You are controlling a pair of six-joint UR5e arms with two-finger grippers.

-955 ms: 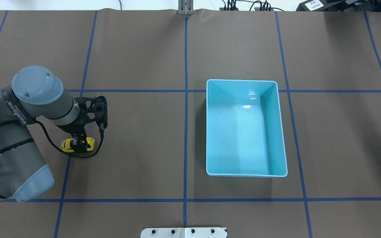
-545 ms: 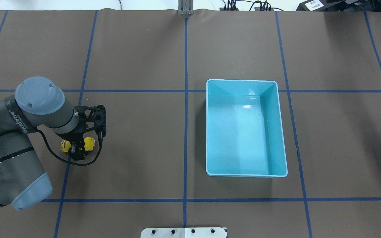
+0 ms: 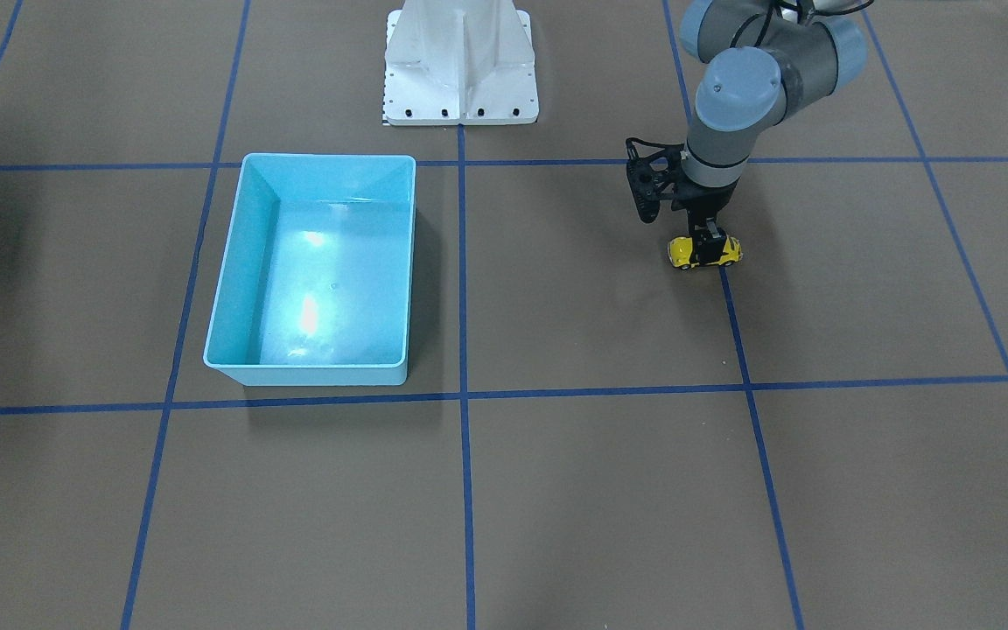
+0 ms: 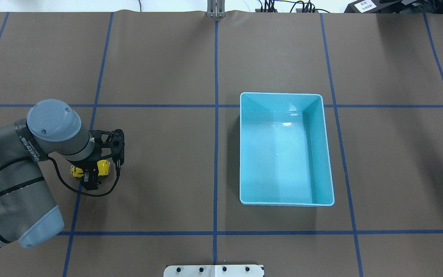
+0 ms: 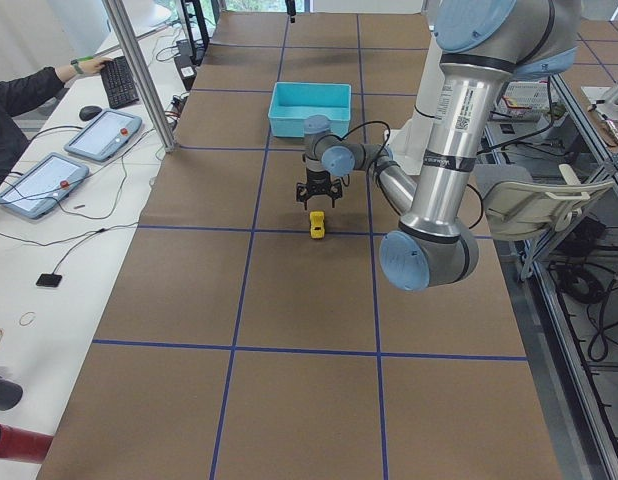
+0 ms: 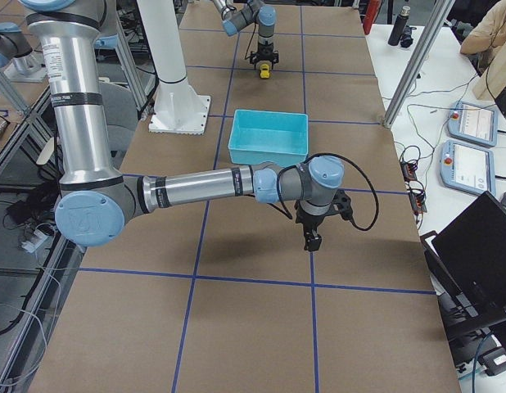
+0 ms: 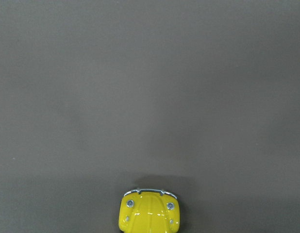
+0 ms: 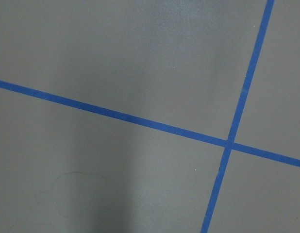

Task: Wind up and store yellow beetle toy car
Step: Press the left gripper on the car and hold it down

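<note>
The yellow beetle toy car (image 4: 104, 167) stands on the brown table at the left, on a blue tape line; it also shows in the front view (image 3: 705, 253). My left gripper (image 4: 90, 176) points down over the car's middle, and its fingers (image 3: 711, 236) are open above the body. The left wrist view shows only the car's end (image 7: 148, 213) at the bottom edge. The light blue bin (image 4: 244, 154) stands empty right of centre. My right gripper (image 6: 310, 242) shows only in the exterior right view, above bare table; it is open.
Blue tape lines grid the brown table cover. The white robot base (image 3: 460, 61) stands at the robot's edge. The bin (image 3: 224, 289) sits far from the car. An operator with tablets (image 5: 99, 135) sits at a side desk.
My left arm's wrist and elbow have drawn back toward the robot's side of the table and settled lower over the car. The car has stayed at about the same spot.
</note>
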